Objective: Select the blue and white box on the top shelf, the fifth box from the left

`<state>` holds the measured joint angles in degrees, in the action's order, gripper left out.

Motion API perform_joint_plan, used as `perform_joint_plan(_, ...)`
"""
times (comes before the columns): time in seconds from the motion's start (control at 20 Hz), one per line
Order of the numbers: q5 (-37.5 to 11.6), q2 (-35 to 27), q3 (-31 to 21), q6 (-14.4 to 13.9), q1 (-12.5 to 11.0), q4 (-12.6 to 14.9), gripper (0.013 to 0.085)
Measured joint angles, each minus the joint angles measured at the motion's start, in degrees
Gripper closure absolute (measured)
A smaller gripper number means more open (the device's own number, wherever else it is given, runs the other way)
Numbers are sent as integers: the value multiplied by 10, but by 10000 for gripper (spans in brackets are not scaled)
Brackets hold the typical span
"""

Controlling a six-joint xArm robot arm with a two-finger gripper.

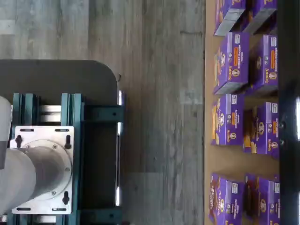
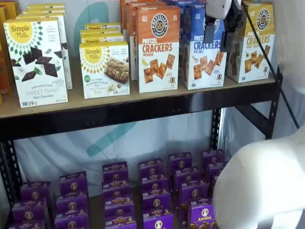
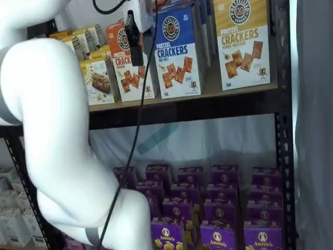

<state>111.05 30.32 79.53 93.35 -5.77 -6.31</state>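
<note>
The blue and white box [image 2: 202, 47] stands upright on the top shelf [image 2: 143, 107], between an orange-topped box and a yellow-topped one; it shows in both shelf views [image 3: 177, 52]. In front of its upper right part hangs my gripper [image 2: 218, 34], open, with a plain gap between the two black fingers [image 2: 208, 31] and nothing held. In a shelf view the gripper [image 3: 133, 44] is seen side-on, in front of the orange box's right edge. The wrist view shows neither the box nor the fingers.
Beside the blue box stand an orange Cheddar box [image 2: 158, 47] and a yellow-topped cracker box [image 2: 257, 43], with Simple Mills boxes [image 2: 35, 62] further left. Purple boxes [image 2: 152, 191] fill the lower shelf. My white arm [image 3: 52, 130] and its cable [image 3: 140, 114] cross the front.
</note>
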Motion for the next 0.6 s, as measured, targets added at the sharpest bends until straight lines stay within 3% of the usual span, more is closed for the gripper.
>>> perform_joint_plan(0.15,9,-1,2,2,4,16,130)
perform_joint_plan(0.35,9,3,-2,9,-4,16,130)
perform_joint_plan(0.5,4,5,-3,16,-18,-2,130)
perform_joint_plan(0.6,-6,9,-5,24,-37,-33,130)
